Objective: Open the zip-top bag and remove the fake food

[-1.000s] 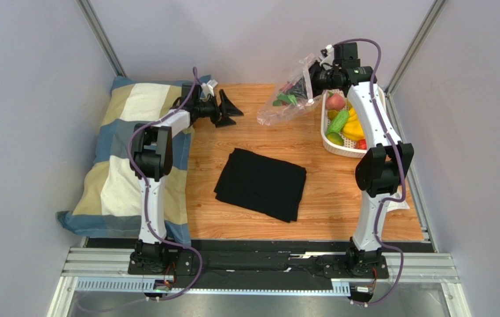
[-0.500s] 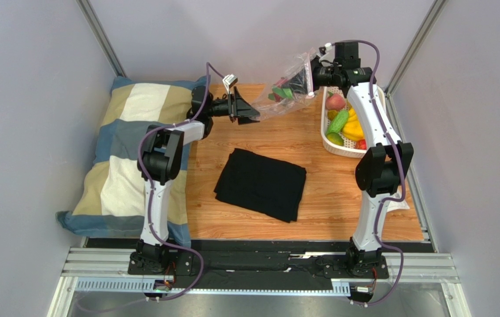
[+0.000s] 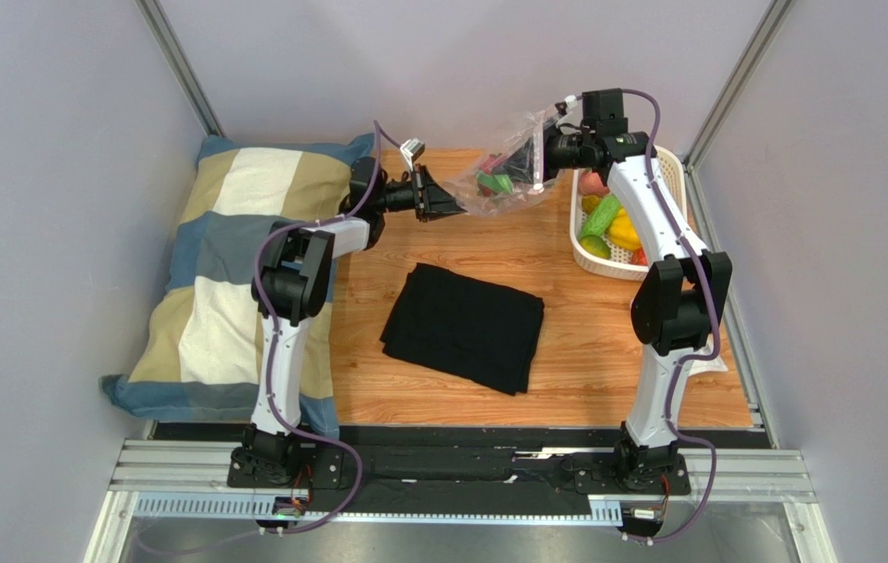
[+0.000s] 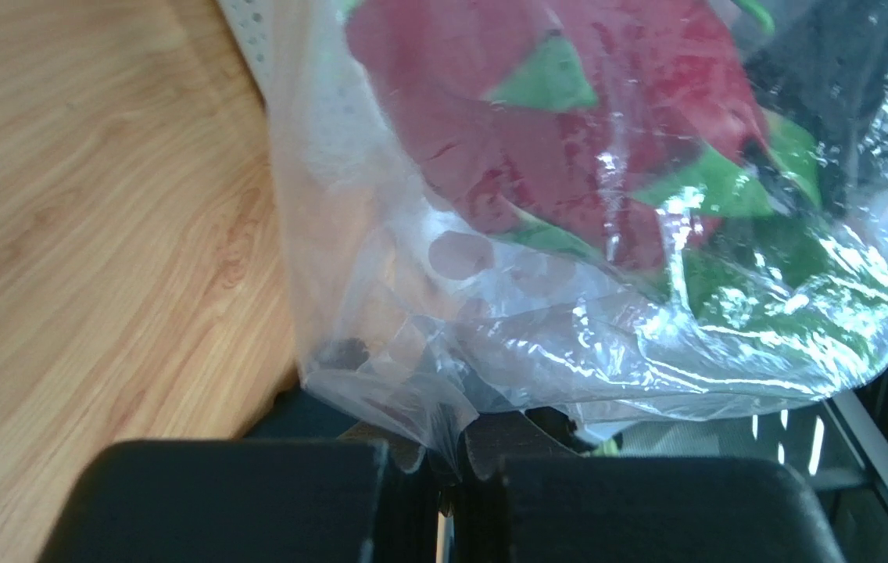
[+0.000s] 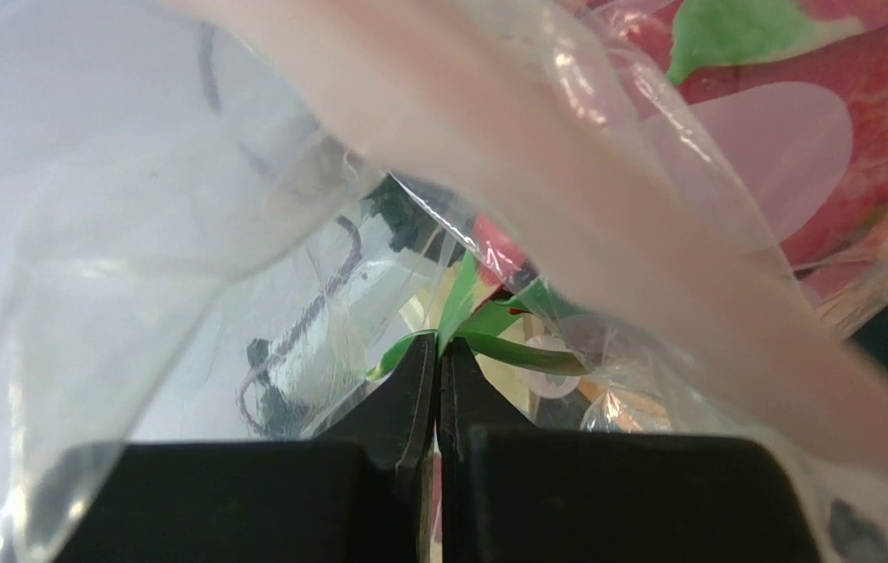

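Clear crinkly film hangs in the air over the far part of the table [image 3: 554, 340]: the bag [image 3: 496, 176] is stretched between the two arms, its long axis running left to right and slanting up toward the right. The left gripper [image 3: 451, 202] is clenched on the bag's low left corner, the film tucking down between its closed fingers [image 4: 296, 504] in the wrist view. The right gripper [image 3: 527, 156] pinches a green leaf of the food, reaching in through the open higher right end, where the pink strip [image 5: 601, 223] crosses just above its fingers [image 5: 402, 411]. The food [image 3: 491, 182], a pink-red spiky fruit with green bits, sags in the middle, right at the right gripper's fingertips. The basket [image 3: 597, 265] sits just right of the right gripper. The zip is parted. The mouth lies at the right gripper's end, so taking the food out likely falls to that side.
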Motion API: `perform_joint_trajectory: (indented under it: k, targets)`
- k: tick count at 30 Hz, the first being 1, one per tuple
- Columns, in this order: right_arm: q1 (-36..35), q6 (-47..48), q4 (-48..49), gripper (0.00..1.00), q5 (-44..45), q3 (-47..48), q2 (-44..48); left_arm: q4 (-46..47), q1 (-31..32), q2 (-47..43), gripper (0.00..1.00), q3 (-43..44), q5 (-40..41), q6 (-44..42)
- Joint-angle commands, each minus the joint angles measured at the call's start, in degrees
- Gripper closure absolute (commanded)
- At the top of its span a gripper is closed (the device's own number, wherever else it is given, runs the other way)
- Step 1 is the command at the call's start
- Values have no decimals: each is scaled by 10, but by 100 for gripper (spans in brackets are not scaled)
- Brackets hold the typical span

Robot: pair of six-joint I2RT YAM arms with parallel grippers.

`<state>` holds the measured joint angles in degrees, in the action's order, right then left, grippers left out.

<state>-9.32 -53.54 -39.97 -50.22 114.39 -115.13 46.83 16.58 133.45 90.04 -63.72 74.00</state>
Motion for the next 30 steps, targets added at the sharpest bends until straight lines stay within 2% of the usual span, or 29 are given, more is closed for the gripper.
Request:
perform_joint_trajectory:
  k: [1, 2, 3, 5, 7, 8, 10, 13, 16, 17, 22, 23, 26, 28, 30]
  targets:
    - [-2, 10, 32, 100, -26, 13, 55, -131, -13, -64, 100, -3, 78, -120]
    - [-1, 19, 27, 100, -20, 18, 54, -264, -16, -84, 100, -2, 104, -194]
    - [1, 26, 11, 100, -16, 31, 51, -317, -20, -92, 100, 0, 165, -227]
    - [7, 40, -9, 100, -4, 51, 46, -413, -33, -108, 100, -3, 212, -283]
    - [9, 69, -44, 100, 6, 85, 39, -465, -44, -106, 100, 10, 267, -297]
    - [9, 80, -53, 100, 15, 91, 36, -541, -55, -96, 100, 21, 288, -312]
    - [8, 100, -72, 100, 21, 99, 35, -511, -63, -92, 100, 17, 290, -320]
    - [9, 118, -87, 100, 31, 103, 30, -579, -66, -86, 100, 51, 330, -377]
    - [10, 135, -103, 100, 41, 112, 24, -597, -68, -74, 100, 65, 346, -405]
    - [10, 143, -111, 100, 51, 123, 21, -636, -69, -65, 100, 92, 359, -411]
    - [9, 175, -148, 100, 62, 121, 23, -667, -74, -28, 100, 132, 350, -421]
    - [10, 170, -147, 100, 56, 117, 20, -676, -74, -27, 97, 148, 345, -424]
    - [8, 166, -131, 100, 55, 116, 11, -700, -72, -42, 74, 148, 327, -438]
    - [10, 168, -134, 100, 62, 130, -2, -702, -69, -79, 69, 129, 335, -458]
    - [11, 169, -134, 100, 71, 143, -4, -714, -68, -97, 51, 116, 328, -462]
